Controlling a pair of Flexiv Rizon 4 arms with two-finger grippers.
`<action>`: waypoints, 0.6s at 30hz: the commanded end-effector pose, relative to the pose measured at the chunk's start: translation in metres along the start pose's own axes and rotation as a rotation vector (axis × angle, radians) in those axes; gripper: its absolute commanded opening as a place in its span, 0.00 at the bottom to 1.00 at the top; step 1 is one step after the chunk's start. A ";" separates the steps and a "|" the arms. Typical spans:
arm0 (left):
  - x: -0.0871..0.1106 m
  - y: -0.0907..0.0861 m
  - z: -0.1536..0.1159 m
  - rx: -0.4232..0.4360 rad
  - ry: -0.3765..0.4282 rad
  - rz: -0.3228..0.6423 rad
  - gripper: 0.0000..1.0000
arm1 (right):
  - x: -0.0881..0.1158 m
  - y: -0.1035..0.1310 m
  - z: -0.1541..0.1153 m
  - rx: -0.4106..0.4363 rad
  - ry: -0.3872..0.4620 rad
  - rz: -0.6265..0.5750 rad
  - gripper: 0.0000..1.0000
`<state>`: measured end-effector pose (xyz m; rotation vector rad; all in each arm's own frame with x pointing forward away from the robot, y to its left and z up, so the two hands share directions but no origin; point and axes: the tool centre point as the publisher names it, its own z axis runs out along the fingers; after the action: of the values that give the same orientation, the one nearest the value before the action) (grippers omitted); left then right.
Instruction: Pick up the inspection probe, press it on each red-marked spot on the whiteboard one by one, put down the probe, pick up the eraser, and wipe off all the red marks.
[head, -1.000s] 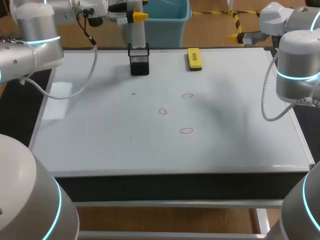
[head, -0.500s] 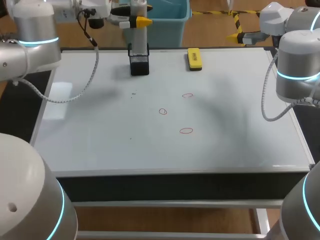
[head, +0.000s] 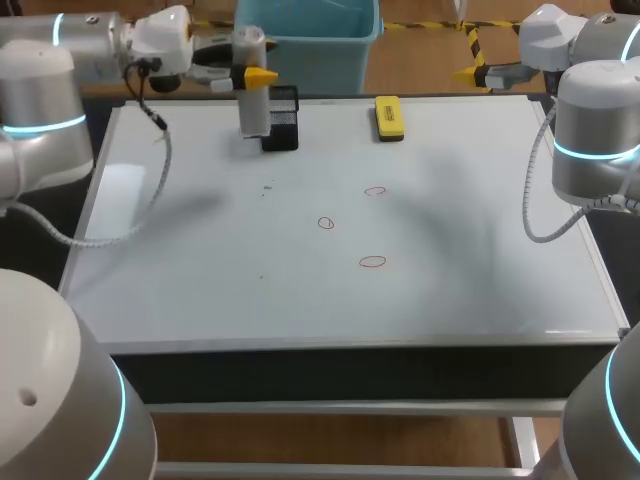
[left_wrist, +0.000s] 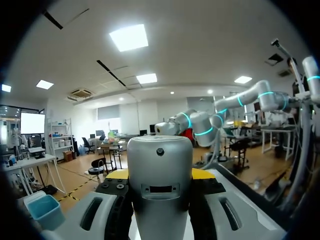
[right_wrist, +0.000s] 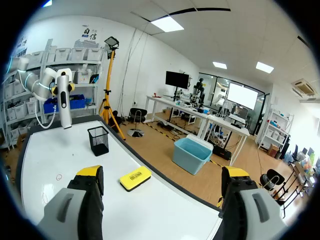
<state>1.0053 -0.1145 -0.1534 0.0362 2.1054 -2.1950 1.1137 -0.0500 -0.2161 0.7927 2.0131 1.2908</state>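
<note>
One probe (head: 254, 105), being clamped from both sides by the left gripper (head: 250, 74) at the upper left of the frame just beside the black mesh holder (head: 282, 125), is probably needing to stay upright while travelling to the red marks (head: 326, 223) mid-frame, then coming straight down inside each ring without scraping the whiteboard (head: 200, 270). It is looking like a smooth grey cylinder with a rounded cap. The yellow eraser (head: 389, 117) is lying upper middle, and the right gripper (right_wrist: 162, 172) is hanging wide apart, holding nothing.
</note>
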 end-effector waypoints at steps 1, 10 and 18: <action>0.016 0.003 -0.022 0.004 -0.128 0.006 0.00 | 0.000 0.000 0.000 0.000 0.000 0.000 1.00; 0.025 0.019 -0.054 0.006 -0.162 0.018 0.00 | 0.000 0.000 0.000 0.000 0.000 0.000 1.00; 0.026 0.038 -0.075 0.008 -0.171 0.019 0.00 | 0.000 0.000 0.000 0.000 0.000 0.000 1.00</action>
<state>0.9830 -0.0467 -0.1924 -0.1088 2.0187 -2.1173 1.1137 -0.0500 -0.2161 0.7927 2.0131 1.2908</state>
